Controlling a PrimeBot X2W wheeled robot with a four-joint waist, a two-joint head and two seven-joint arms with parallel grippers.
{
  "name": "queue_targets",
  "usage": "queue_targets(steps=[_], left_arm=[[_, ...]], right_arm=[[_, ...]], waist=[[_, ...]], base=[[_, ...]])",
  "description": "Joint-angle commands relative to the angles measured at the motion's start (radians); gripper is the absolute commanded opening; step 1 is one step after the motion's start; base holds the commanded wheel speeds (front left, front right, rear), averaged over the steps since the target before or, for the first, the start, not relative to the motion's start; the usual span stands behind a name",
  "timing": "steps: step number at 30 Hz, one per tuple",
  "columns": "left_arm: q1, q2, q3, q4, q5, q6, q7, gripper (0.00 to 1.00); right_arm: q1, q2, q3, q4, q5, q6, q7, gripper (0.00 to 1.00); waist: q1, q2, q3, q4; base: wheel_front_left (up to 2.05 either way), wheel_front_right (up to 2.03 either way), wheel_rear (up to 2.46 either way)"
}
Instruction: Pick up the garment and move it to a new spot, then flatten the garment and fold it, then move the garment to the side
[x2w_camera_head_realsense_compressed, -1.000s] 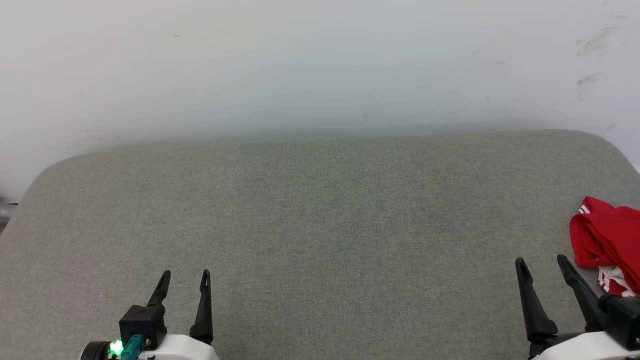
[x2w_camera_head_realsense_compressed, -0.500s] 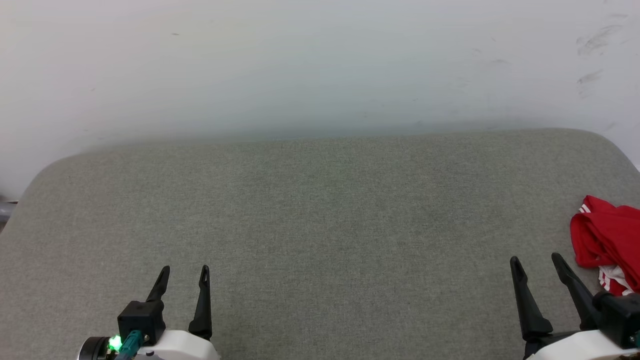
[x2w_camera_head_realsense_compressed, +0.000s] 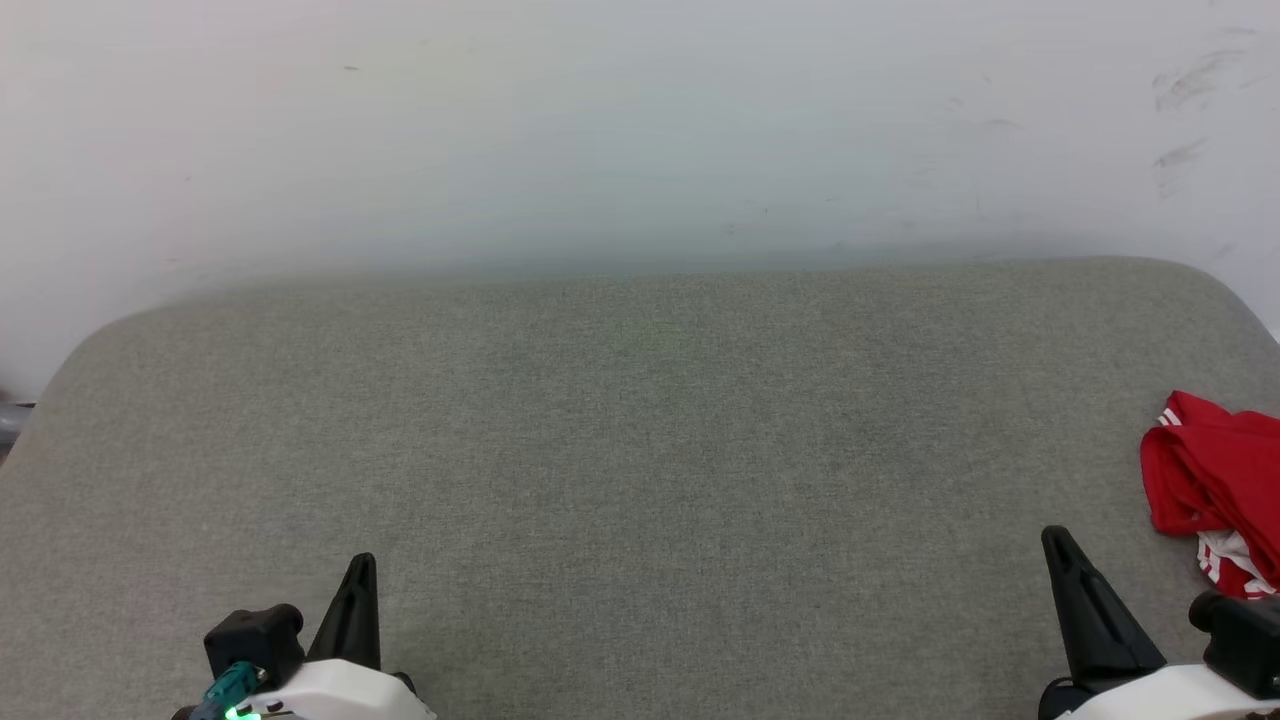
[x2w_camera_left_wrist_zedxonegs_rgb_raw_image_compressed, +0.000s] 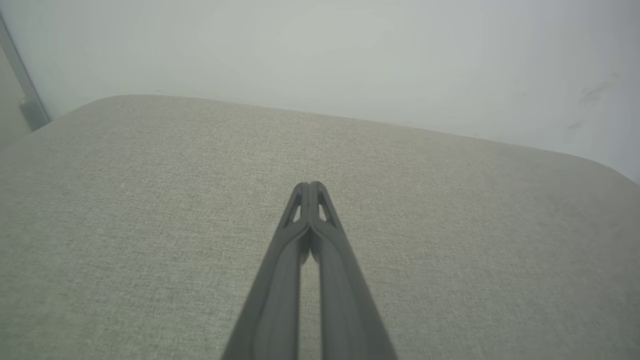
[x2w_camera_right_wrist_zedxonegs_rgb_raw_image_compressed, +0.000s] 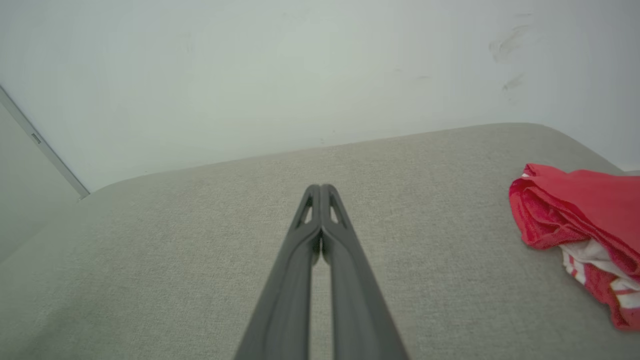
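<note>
Head view: the garment (x2w_camera_head_realsense_compressed: 1215, 475) lies bunched at the right edge of the grey padded surface (x2w_camera_head_realsense_compressed: 640, 450), red folds over a white striped strip. It is near the right gripper (x2w_camera_head_realsense_compressed: 1052, 537) but apart from it. The left gripper (x2w_camera_head_realsense_compressed: 362, 560) sits low at the near left.

Left wrist view: left gripper (x2w_camera_left_wrist_zedxonegs_rgb_raw_image_compressed: 310, 186) pressed together, pinching nothing, above bare fabric.

Right wrist view: right gripper (x2w_camera_right_wrist_zedxonegs_rgb_raw_image_compressed: 320, 189) likewise pressed together and empty; the garment (x2w_camera_right_wrist_zedxonegs_rgb_raw_image_compressed: 575, 210) lies off to its right.

Judgement: the bundle fits either a heap awaiting pickup or a loose fold set aside. Any grasp would require spread fingers.
</note>
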Motion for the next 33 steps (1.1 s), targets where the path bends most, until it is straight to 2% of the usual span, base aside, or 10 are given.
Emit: queue_targets(steps=[1,12,13,33], left_arm=[[-0.032,-0.002,0.02,-0.013,-0.039,-0.01,0.009,0.0],[-0.047,-0.03,0.066,-0.008,-0.208,-0.048,0.058,0.0],[-0.051,-0.038,0.078,-0.007,-0.251,-0.058,0.07,0.0],[-0.072,-0.078,0.144,0.0,-0.491,-0.114,0.14,0.0]], right_arm=[[-0.034,-0.009,0.001,0.001,0.052,0.0,-0.005,0.0],[-0.079,-0.019,0.006,0.068,0.258,0.0,-0.008,0.0],[-0.089,-0.021,0.007,0.084,0.309,0.0,-0.009,0.0],[-0.145,-0.028,0.008,0.173,0.593,0.0,-0.009,0.0]], waist=[[0.0,0.0,0.001,0.0],[0.0,0.0,0.006,0.004],[0.0,0.0,0.007,0.005],[0.0,0.0,0.016,0.012]], base=[[0.0,0.0,0.0],[0.0,0.0,0.0],[0.0,0.0,0.0],[0.0,0.0,0.0]])
